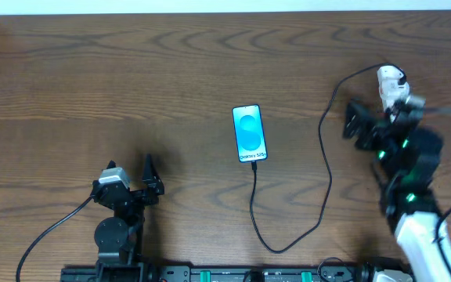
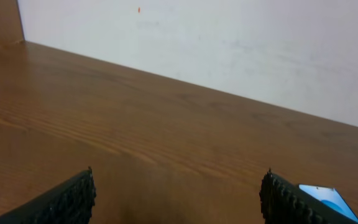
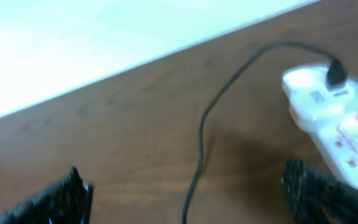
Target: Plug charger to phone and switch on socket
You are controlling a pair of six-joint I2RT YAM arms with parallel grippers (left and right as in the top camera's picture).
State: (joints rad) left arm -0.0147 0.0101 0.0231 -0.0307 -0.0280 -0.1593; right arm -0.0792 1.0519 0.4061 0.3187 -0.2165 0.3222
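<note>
Tabletop (image 1: 131,78): brown wood; one is seen, and everything rests on it.
Right pincer (image 3: 185,183): held wide open with nothing gripped, at the far right, hovering over the socket.
Left pincer (image 2: 179,190): also spread open and empty, at the near left, well apart from every task thing.
Socket (image 3: 328,102): one white strip, at the far right. In the wrist view it lies to the right of the gap between the fingers, and its near part passes under the right finger. Its long axis is judged to run roughly far to near. Only the far end shows from overhead, as the rest is hidden by the arm.
Phone (image 1: 248,133): one, lying flat at the centre with its screen lit blue and its long axis far to near.
Charger (image 1: 325,157): one thin black cable. It is seen to meet the phone's near edge, loop toward the near side, then run far to a black plug in the socket's far end. Whether the tip is fully seated cannot be told.
Red marks (image 3: 356,127): blurred, on the socket's top, so the count cannot be told.
Nearer arm: the right, by a wide margin.
Coming move: judged to be a press on the switch, for which the right pincer must be shifted right, over the marks.
</note>
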